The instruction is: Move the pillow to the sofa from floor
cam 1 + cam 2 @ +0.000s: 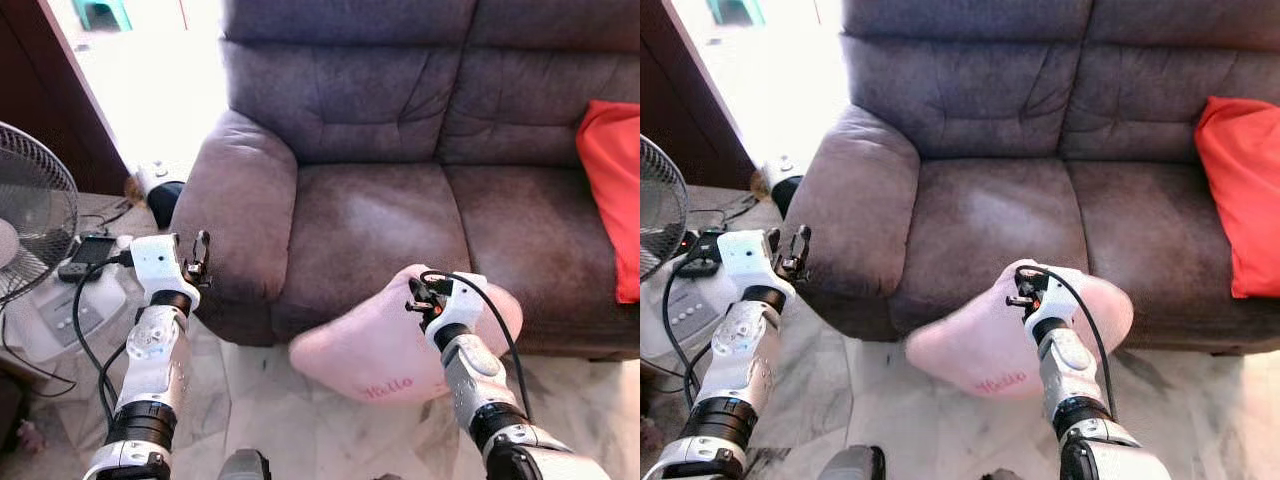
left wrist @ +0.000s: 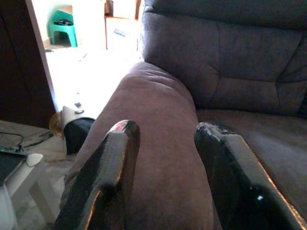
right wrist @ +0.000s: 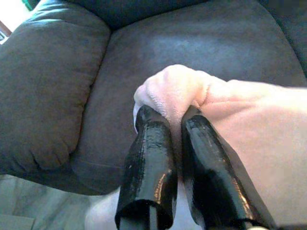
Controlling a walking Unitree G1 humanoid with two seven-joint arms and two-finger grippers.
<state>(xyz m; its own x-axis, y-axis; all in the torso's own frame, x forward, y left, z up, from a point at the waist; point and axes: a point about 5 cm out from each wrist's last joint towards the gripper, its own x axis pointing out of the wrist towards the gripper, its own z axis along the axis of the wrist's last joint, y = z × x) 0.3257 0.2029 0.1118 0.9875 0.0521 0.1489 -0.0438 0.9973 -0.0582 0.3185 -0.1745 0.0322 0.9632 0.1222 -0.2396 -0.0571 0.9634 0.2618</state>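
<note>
A grey-brown sofa (image 1: 400,215) stands on pale marble floor (image 1: 290,420). The pink pillow (image 1: 375,350), stitched with red lettering, hangs against the sofa's front edge, its upper corner pinched in the closed right hand (image 3: 175,120). It looks soft, light and floppy, so a bunched corner suits. The left hand (image 2: 165,139) gapes open near the armrest (image 1: 240,200).

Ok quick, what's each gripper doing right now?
Left gripper: open, empty, by the sofa armrest.
Right gripper: shut on the pink pillow.
</note>
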